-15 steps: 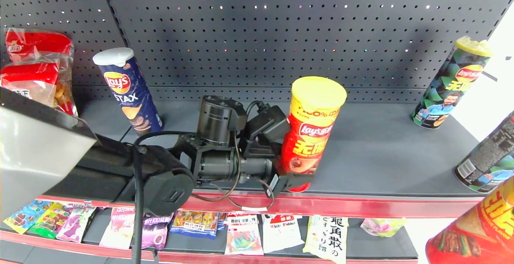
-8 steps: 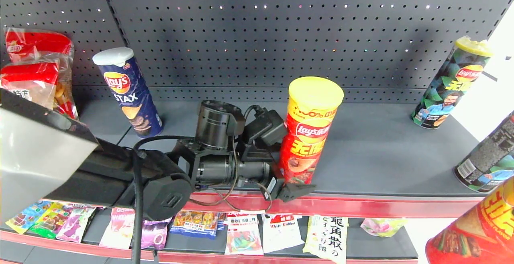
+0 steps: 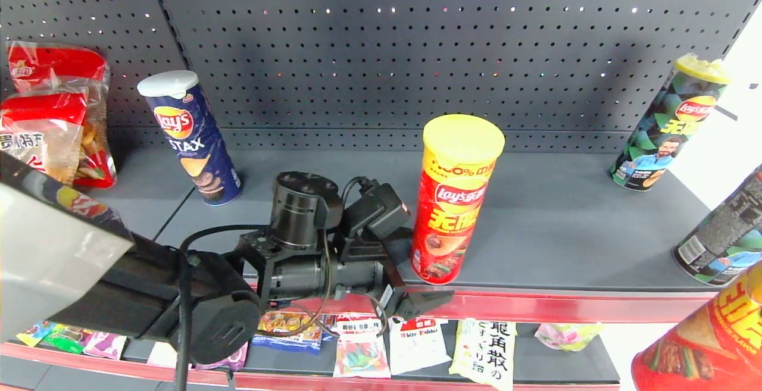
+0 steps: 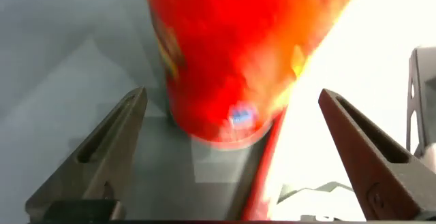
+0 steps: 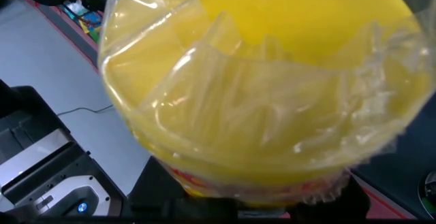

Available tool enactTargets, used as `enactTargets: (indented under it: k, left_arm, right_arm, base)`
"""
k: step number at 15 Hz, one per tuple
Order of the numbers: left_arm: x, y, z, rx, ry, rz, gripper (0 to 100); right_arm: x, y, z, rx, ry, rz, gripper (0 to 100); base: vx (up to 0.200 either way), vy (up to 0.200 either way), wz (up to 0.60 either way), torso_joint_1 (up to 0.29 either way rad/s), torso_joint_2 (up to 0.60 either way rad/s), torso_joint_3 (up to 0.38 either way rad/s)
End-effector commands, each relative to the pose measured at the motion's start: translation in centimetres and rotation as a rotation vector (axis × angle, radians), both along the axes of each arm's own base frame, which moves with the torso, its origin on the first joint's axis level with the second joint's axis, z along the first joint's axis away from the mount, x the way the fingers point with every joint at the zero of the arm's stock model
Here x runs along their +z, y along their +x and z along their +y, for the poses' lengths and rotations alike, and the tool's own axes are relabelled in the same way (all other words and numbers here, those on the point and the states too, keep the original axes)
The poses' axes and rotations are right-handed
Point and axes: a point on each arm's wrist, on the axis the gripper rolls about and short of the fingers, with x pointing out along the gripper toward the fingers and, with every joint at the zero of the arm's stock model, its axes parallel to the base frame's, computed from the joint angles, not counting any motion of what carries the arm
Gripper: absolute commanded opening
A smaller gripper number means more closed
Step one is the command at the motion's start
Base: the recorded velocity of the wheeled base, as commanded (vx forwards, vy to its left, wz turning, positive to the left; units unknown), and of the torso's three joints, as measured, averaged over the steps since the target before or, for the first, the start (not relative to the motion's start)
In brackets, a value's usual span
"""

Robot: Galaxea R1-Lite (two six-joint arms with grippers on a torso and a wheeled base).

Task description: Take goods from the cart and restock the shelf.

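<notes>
Red can (image 3: 453,200): upright on the shelf (image 3: 565,230) near its front edge, seemingly placed.
Left gripper (image 4: 233,98): jaws spread wide, just beside the can's base, holding nothing.
Remaining: second red can (image 3: 708,343), low right, likely next to be shelved.

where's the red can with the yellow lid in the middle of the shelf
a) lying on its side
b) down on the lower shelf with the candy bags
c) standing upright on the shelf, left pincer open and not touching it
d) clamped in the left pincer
c: the red can stands upright near the front edge of the shelf, and the left pincer is open, its fingers clear of the can.
</notes>
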Motion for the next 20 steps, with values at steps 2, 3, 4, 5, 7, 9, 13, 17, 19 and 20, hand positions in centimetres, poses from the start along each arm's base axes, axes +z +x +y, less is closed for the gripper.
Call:
enactTargets:
  k: [2, 3, 4, 5, 7, 9, 13, 17, 19, 20]
  left_arm:
    - [0.6, -1.4, 2.0, 0.052, 0.013, -0.003, 100]
    - [1.0, -2.0, 2.6, 0.08, 0.017, -0.012, 100]
    - [1.5, -2.6, 3.2, 0.128, 0.016, -0.019, 100]
    - [2.1, -3.2, 3.9, 0.181, 0.011, -0.031, 100]
    - [3.8, -4.8, 5.5, 0.309, -0.009, -0.068, 100]
    - [4.9, -6.4, 7.3, 0.455, -0.01, -0.122, 100]
    - [6.5, -9.2, 10.4, 0.728, -0.019, -0.224, 100]
    - [5.9, -13.4, 13.9, 0.732, 0.031, -0.285, 100]
    - [5.9, -14.5, 15.2, 0.785, 0.065, -0.326, 100]
    - [5.9, -14.6, 15.4, 0.801, 0.075, -0.327, 100]
  right_arm:
    - [0.0, -0.1, 0.0, 0.001, 0.001, -0.003, 0]
    - [-0.1, -0.2, 0.0, 0.001, 0.001, -0.004, 0]
    - [-0.1, -0.2, -0.1, 0.001, 0.001, -0.006, 0]
    - [0.0, -0.2, -0.1, 0.001, 0.001, -0.006, 0]
    - [-0.1, -0.4, -0.1, -0.003, 0.001, -0.009, 0]
    - [-0.6, -0.4, -0.1, -0.006, -0.003, 0.004, 0]
    - [-1.7, -1.0, -0.3, -0.006, -0.005, 0.012, 0]
    - [-3.0, -1.8, -0.5, -0.032, -0.011, 0.015, 0]
    - [-3.0, -1.7, -0.5, -0.033, -0.013, 0.021, 0]
    - [-3.0, -1.6, -0.5, -0.033, -0.014, 0.024, 0]
  base:
    - [0.0, 0.0, 0.0, 0.0, 0.0, 0.0]
    - [0.0, 0.0, 0.0, 0.0, 0.0, 0.0]
    - [0.0, 0.0, 0.0, 0.0, 0.0, 0.0]
    - [0.0, 0.0, 0.0, 0.0, 0.0, 0.0]
    - [0.0, 0.0, 0.0, 0.0, 0.0, 0.0]
    - [0.0, 0.0, 0.0, 0.0, 0.0, 0.0]
    - [0.0, 0.0, 0.0, 0.0, 0.0, 0.0]
    - [0.0, 0.0, 0.0, 0.0, 0.0, 0.0]
    - [0.0, 0.0, 0.0, 0.0, 0.0, 0.0]
    - [0.0, 0.0, 0.0, 0.0, 0.0, 0.0]
